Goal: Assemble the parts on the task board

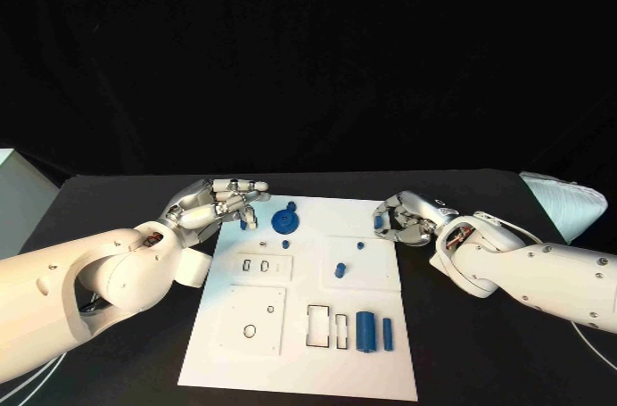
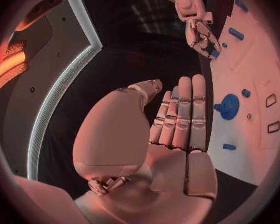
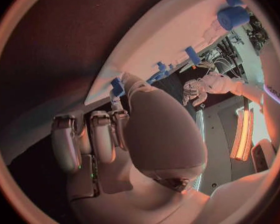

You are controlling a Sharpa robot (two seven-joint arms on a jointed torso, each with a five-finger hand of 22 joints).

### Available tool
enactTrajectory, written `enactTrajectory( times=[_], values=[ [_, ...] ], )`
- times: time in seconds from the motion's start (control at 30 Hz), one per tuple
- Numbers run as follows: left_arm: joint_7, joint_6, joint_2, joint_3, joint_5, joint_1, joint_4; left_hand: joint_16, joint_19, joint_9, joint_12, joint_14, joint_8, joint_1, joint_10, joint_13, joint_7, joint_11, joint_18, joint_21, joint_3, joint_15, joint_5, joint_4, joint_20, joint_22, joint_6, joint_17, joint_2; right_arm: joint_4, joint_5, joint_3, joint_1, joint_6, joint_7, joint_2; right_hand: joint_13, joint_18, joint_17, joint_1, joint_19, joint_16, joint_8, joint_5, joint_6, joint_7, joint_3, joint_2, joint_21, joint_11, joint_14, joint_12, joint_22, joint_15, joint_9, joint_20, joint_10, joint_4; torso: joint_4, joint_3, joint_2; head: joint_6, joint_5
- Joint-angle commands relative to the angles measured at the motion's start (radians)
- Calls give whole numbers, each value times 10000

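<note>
While blue parts (image 1: 373, 332) dot the task board (image 1: 386, 375), the left robot hand hovers empty, part open, and the right holds a small blue part.

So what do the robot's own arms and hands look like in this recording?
Both arms are smooth, rounded white shells with small dark screw dots. The left hand and right hand are silver metal, built of jointed segments, with pale smooth fingers. The palm back is a bulging, glossy shell in the wrist views. Thin pale cables trail on the table below each arm.
</note>
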Motion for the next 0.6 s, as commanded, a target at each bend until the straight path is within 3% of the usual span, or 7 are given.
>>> enactTrajectory(
  times=[0.03,0.37,0.6],
  values=[
    [60,181,13,6,-27,4,12,48,-44,13,13,-63,-54,-67,-78,17,88,16,69,39,37,-19,-31,-2,6,14,-70,-17,24,-18,-5,0,-12,94,-1,15,1661,-145,2152,44,1047,19,92,49,138,-15,95,22,46,-82,919,55,2634,-109,20,-61,157,15,-2,-2,0,-13,9],
    [51,186,10,6,-28,4,14,48,-44,13,13,-63,-54,-67,-78,17,88,16,69,39,37,-19,-31,-2,6,14,-70,-17,24,-18,-4,0,-16,-95,6,54,1703,-145,2158,57,1047,20,234,69,306,-95,295,123,46,-155,922,94,2634,-177,53,-125,204,7,-7,7,4,-23,12],
    [44,187,3,6,-28,4,15,48,-44,13,13,-63,-54,-67,-78,17,88,16,69,39,37,-19,-31,-2,6,14,-70,-17,24,37,-133,1,-17,-586,-184,53,1780,-145,2173,189,1047,24,610,-17,654,-289,777,478,46,-327,928,166,2634,-334,183,-266,295,-176,-6,6,5,-37,24]
  ],
)
